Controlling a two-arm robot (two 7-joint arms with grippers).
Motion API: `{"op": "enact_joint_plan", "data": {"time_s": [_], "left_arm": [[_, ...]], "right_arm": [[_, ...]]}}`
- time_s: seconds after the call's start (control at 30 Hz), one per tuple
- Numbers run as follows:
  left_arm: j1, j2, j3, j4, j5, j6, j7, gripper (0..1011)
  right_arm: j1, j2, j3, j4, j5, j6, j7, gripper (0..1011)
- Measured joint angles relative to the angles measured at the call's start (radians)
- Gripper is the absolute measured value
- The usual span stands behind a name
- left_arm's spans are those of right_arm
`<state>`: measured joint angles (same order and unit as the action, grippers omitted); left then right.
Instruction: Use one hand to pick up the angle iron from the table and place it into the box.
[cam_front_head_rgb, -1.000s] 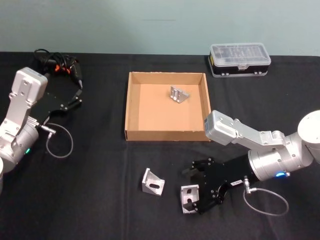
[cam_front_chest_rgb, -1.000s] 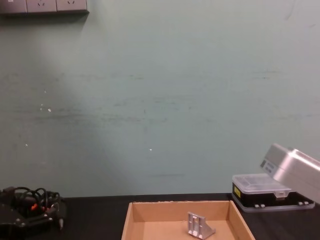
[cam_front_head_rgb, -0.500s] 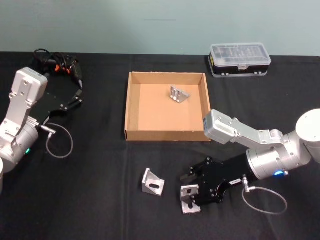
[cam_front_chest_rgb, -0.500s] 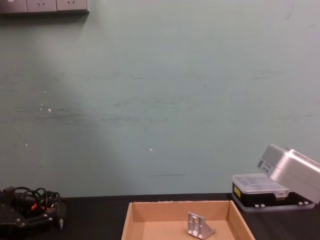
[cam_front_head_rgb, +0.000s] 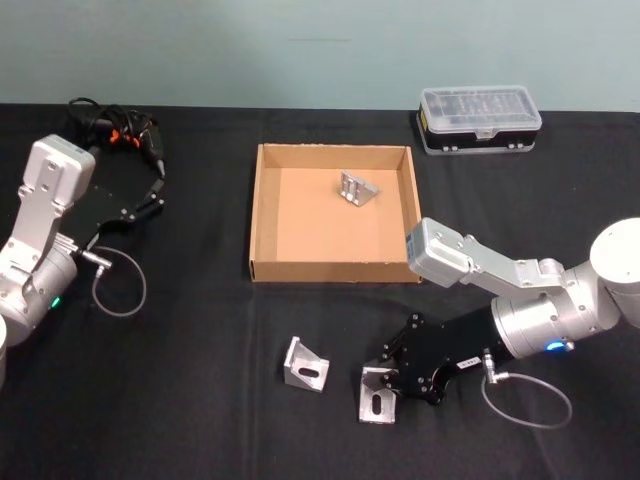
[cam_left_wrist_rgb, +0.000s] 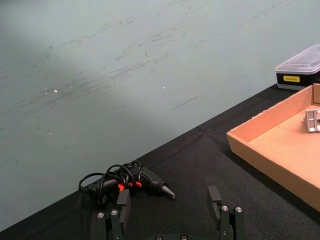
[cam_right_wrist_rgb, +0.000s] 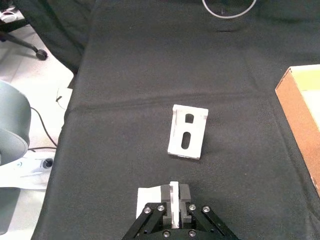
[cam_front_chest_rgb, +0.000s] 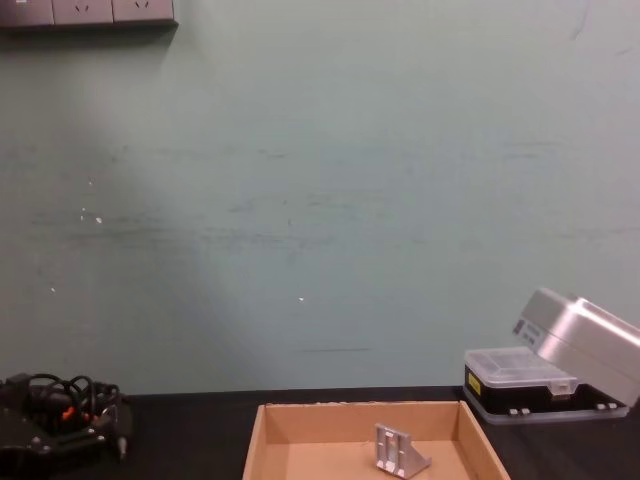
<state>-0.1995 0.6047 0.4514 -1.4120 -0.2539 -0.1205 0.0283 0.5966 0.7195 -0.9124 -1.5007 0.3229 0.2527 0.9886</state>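
The right gripper (cam_front_head_rgb: 384, 376) sits low at the desk's (cam_front_head_rgb: 200, 340) front edge, fingers (cam_right_wrist_rgb: 184, 193) pinched tight on one flange of an angle iron (cam_front_head_rgb: 373, 402). The gripper hides most of that piece, so whether it is lifted is unclear. A second bracket (cam_front_head_rgb: 305, 365) lies just beside it, and a third (cam_front_head_rgb: 357, 189) is in the box (cam_front_head_rgb: 257, 215). The left gripper (cam_left_wrist_rgb: 169, 197) is parked at the left, fingers spread and empty.

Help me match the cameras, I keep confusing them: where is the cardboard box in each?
Head view: the box, just above centre.
Chest view: bottom centre, cut by the lower edge.
Left wrist view: a corner and one wall, plastic case behind.
Right wrist view: one tan corner, near the loose angle iron.
Shared landmark: the boxed angle iron.
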Motion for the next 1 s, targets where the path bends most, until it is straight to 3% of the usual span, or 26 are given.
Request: {"op": "enact_joint_plan", "data": {"time_s": [0.33,0.5,0.7,1.0], "left_arm": [[0.0,0.0,0.0,0.0,0.0,0.0,0.0,1000],[0.0,0.0,0.0,0.0,0.0,0.0,0.0,1000],[0.0,0.0,0.0,0.0,0.0,0.0,0.0,1000],[0.0,0.0,0.0,0.0,0.0,0.0,0.0,1000]], "right_arm": [[0.001,0.004,0.013,-0.02,0.019,-0.001,-0.009,103],[-0.004,0.02,0.057,-0.055,0.056,-0.002,-0.039,103],[-0.004,0.042,0.142,-0.084,0.118,-0.007,-0.103,103],[0.018,0.025,0.206,-0.034,0.125,-0.005,-0.192,103]]}}
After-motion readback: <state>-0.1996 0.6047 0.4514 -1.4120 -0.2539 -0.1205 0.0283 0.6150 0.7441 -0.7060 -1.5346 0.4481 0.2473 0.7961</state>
